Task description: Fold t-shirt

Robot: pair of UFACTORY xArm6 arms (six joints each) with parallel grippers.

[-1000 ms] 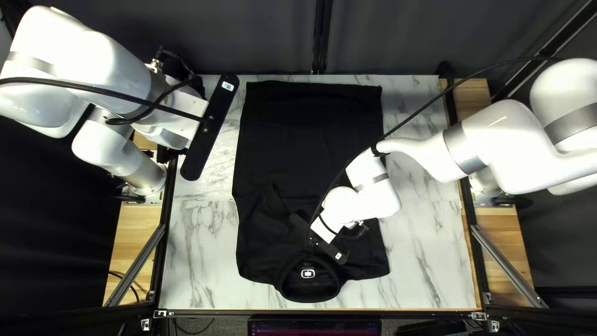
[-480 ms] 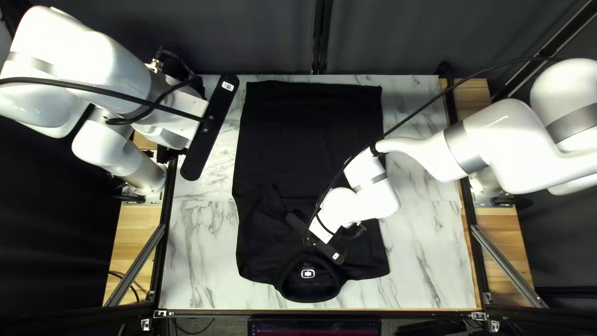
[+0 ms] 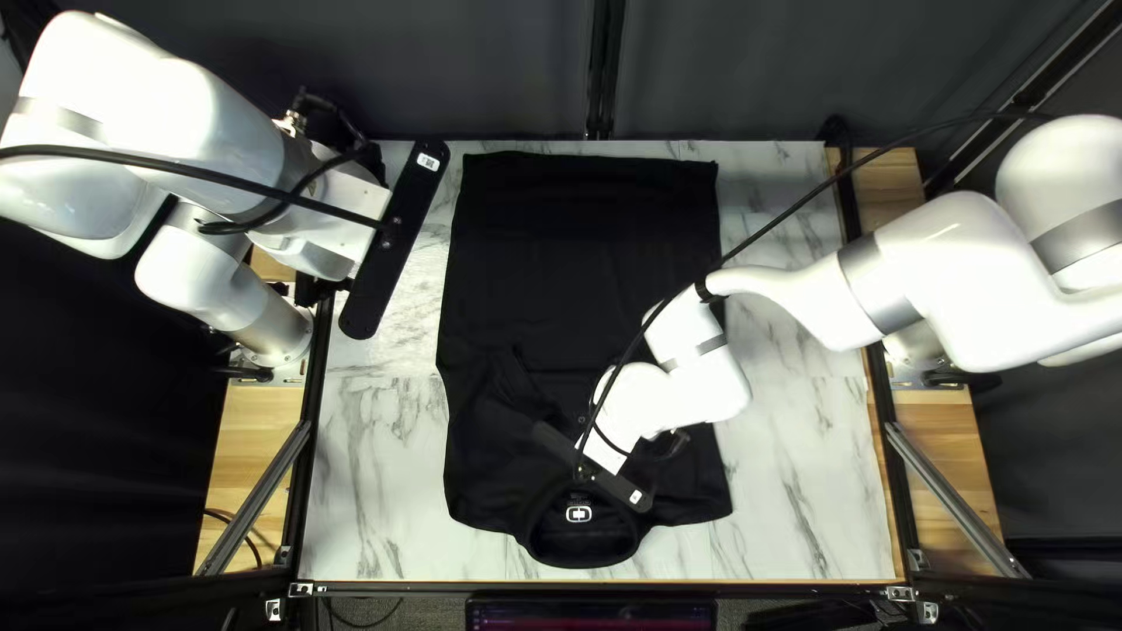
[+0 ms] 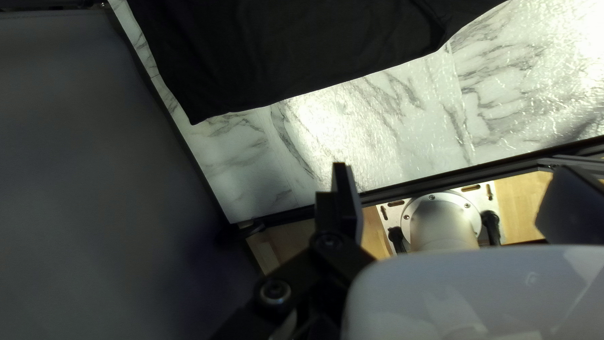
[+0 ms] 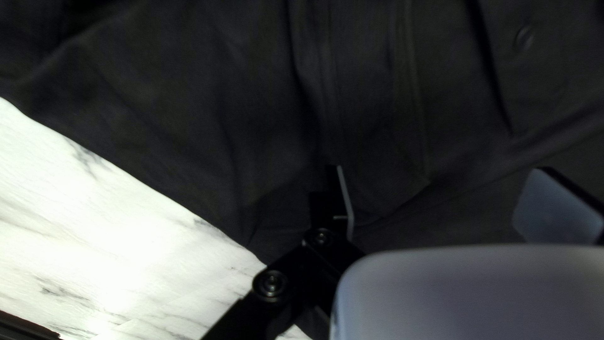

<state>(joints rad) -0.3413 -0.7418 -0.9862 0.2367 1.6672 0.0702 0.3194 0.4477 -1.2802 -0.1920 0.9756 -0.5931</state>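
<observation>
As the right gripper (image 5: 439, 169) nears the collar (image 3: 581, 535) of the black T-shirt (image 3: 584, 257), probably for a grasp, the left gripper (image 4: 453, 165) hangs well apart; both are spread wide, empty.

Left hand (image 3: 321, 259) spread, right hand (image 3: 603, 453) — likewise

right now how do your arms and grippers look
My left arm and right arm are white and rounded, with grey bands, black cables and black bars bearing white labels. Left gripper and right gripper each have two black fingers on black links.
</observation>
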